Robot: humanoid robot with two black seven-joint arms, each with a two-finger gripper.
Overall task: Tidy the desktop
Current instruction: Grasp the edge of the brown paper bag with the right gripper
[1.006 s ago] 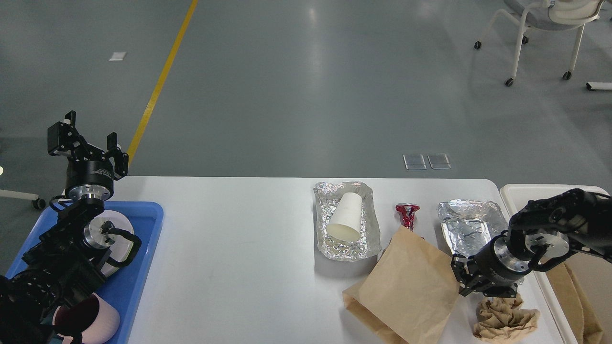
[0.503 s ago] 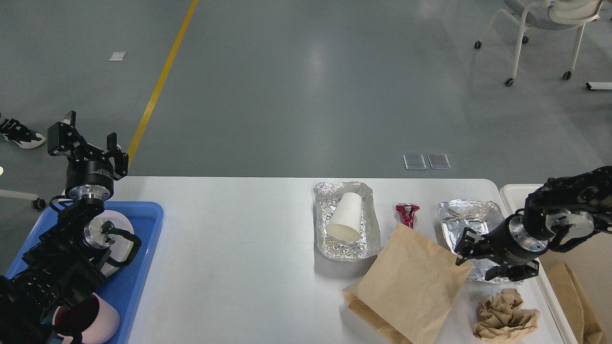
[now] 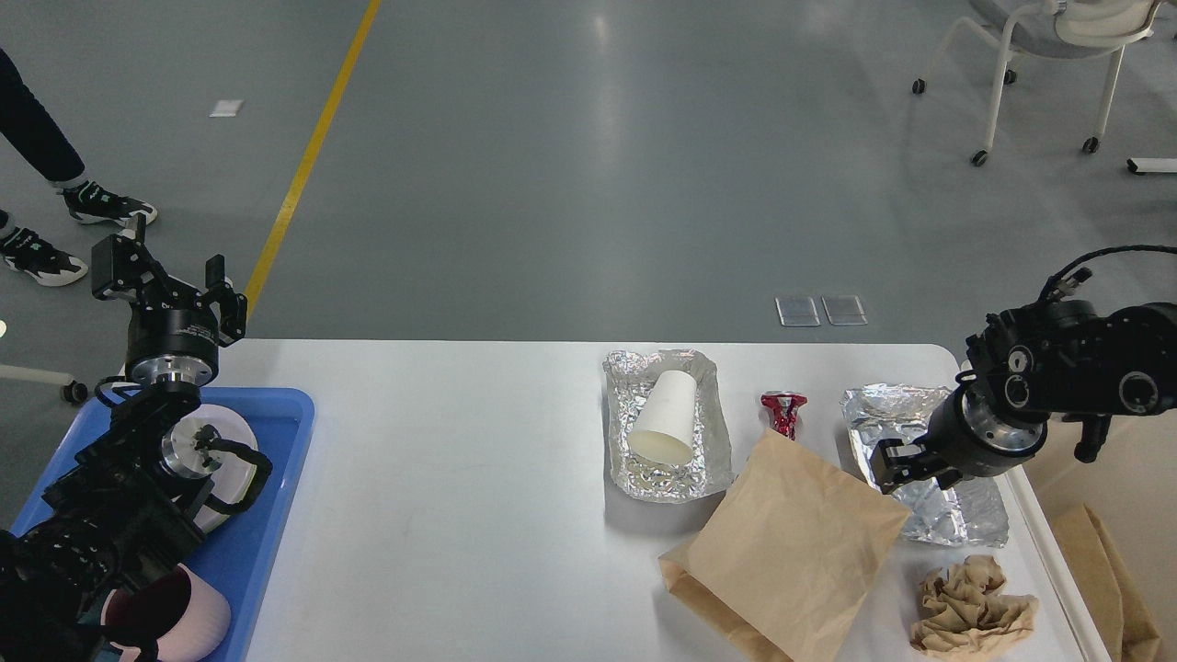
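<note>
White counter [image 3: 441, 515] with rounded far corners, seen from above and filling the lower half of the view. Left claw [image 3: 165, 276], raised beyond the far left corner, fingers spread apart and holding nothing. Right claw [image 3: 906, 460], above the near part of a crumpled foil tray [image 3: 906, 414] close to the right edge; its fingers appear dark and partly end-on, so whether they are apart or together cannot be told. Blue tray [image 3: 280, 460], at the left edge, carrying a white bowl [image 3: 234, 460] and a pink cup [image 3: 198, 611], both partly hidden by the left arm. Second foil tray [image 3: 667, 473], right of centre near the far edge, with a white paper cup [image 3: 664, 418] lying on its side inside it. Crushed red can [image 3: 783, 412], between the two foil trays. Brown paper bag [image 3: 791, 561], lying flat near the front edge. Crumpled brown paper [image 3: 970, 607], just right of the bag at the front right corner. Cream bin [image 3: 1117, 478], beside the right edge.
</note>
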